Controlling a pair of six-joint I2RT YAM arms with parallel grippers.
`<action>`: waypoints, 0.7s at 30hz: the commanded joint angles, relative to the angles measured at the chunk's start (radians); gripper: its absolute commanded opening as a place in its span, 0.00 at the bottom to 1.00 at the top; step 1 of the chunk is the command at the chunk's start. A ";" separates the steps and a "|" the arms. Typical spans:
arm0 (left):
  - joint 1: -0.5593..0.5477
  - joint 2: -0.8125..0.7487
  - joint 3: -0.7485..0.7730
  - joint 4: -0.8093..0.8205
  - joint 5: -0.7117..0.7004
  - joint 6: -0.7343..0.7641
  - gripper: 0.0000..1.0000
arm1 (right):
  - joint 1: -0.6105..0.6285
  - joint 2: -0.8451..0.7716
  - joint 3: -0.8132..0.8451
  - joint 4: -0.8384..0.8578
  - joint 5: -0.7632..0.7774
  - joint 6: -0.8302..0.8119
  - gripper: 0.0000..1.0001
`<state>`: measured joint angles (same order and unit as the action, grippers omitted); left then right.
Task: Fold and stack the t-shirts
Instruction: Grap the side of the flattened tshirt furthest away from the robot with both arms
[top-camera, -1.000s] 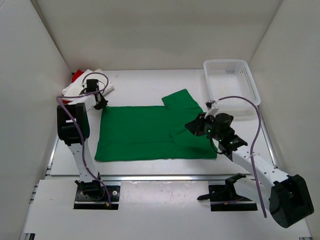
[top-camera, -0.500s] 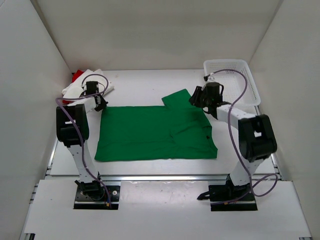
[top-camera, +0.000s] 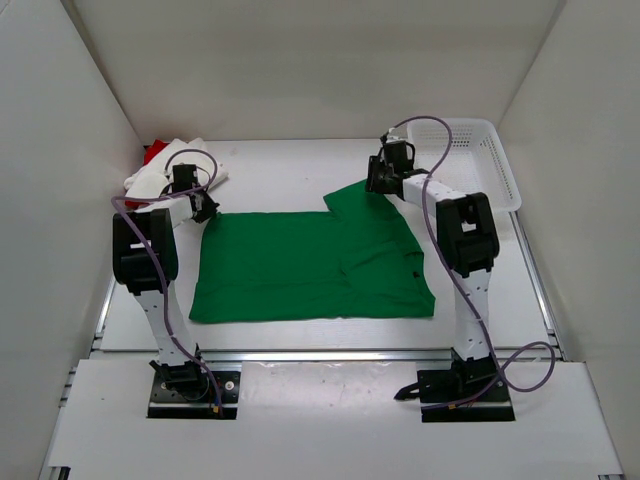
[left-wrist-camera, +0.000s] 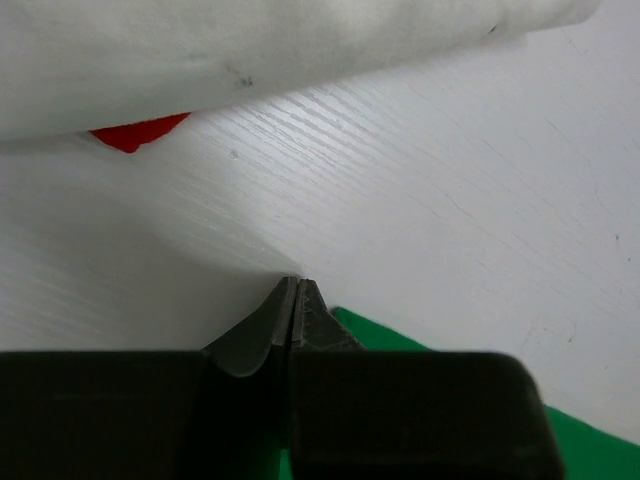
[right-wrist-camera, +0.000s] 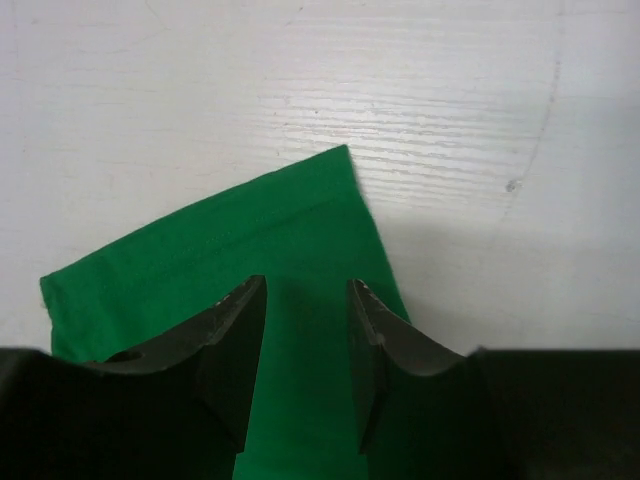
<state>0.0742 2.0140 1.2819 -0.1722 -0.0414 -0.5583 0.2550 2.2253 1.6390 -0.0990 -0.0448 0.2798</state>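
White walls (top-camera: 320, 70) close the bench (top-camera: 280, 165) on three sides. The green shirt (top-camera: 300, 265) lies flat in the middle, well apart from them. The left pincer (left-wrist-camera: 297, 290) is closed at its far left corner; the right pincer (right-wrist-camera: 303, 290) is open over the sleeve (top-camera: 355, 198).

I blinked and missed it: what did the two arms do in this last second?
The right hand swung from the right side of the green shirt to its far sleeve and hovers open there. The left hand stayed shut at its far left corner; the white shirt and basket did not move.
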 joint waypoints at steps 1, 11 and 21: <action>-0.008 -0.061 0.002 -0.001 0.028 -0.009 0.00 | -0.002 0.052 0.148 -0.103 0.034 -0.027 0.37; -0.019 -0.072 -0.013 0.026 0.031 -0.006 0.00 | 0.004 0.216 0.447 -0.283 0.122 -0.082 0.40; -0.008 -0.081 -0.016 0.031 0.035 -0.009 0.00 | -0.005 0.384 0.751 -0.490 0.092 -0.090 0.36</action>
<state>0.0643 2.0136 1.2816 -0.1707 -0.0166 -0.5655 0.2604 2.6286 2.3894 -0.5259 0.0448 0.1913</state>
